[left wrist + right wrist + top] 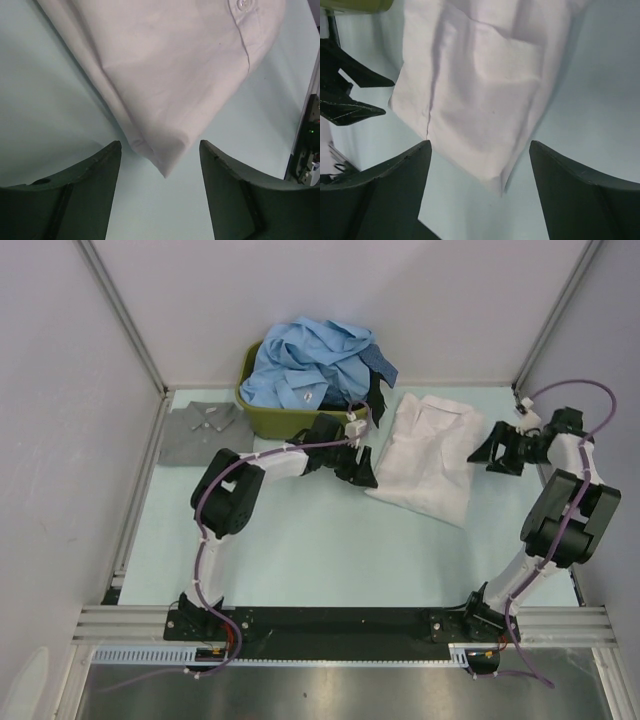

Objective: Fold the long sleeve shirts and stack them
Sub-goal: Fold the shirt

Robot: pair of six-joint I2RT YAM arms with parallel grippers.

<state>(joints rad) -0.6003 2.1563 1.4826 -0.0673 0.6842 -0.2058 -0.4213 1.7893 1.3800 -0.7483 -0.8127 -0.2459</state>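
White shirt [428,458] folded, olive tub [272,422] nearby

- Bright, even overhead light; only faint, soft shadows on the tabletop [330,550].
- Dull glare on the steel strip [330,695] at its near edge.
- Wrist views: dark fingers [85,200] slightly blurred, white shirt [170,75] sharp.

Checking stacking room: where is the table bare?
The near half of the table, between left arm and right arm. Crowded at far side: grey shirt, tub of blue shirts, white shirt flanked by left gripper and right gripper.

Folded white shirt [480,90], pincer [480,143] spread apart
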